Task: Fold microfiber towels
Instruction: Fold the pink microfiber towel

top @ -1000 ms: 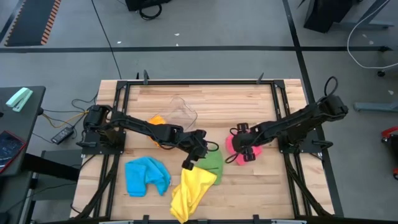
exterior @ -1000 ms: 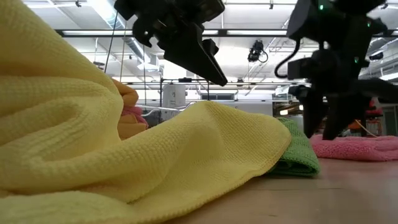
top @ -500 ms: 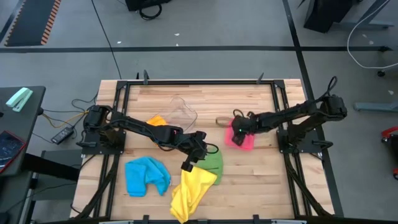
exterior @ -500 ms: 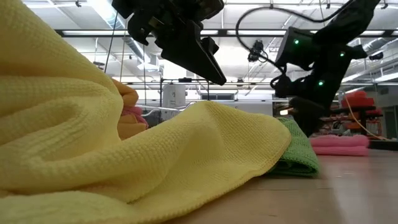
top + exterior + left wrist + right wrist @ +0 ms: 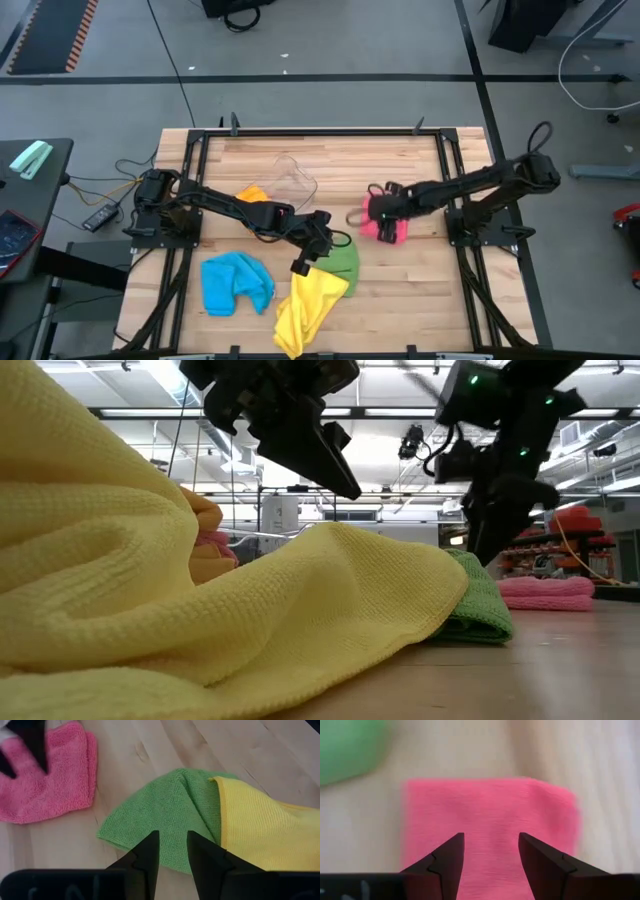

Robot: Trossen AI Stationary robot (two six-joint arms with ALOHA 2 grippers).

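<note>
Pink towel lay folded flat under right gripper, fingers apart, holding nothing, toward table's right edge; left gripper, slightly parted, empty, hovered above green towel. Best pinch green's edge beside yellow towel

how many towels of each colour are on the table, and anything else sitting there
orange towel: 1
yellow towel: 1
blue towel: 1
pink towel: 2
green towel: 1
clear plastic tub: 1
total: 7 things, 6 of them towels
</note>
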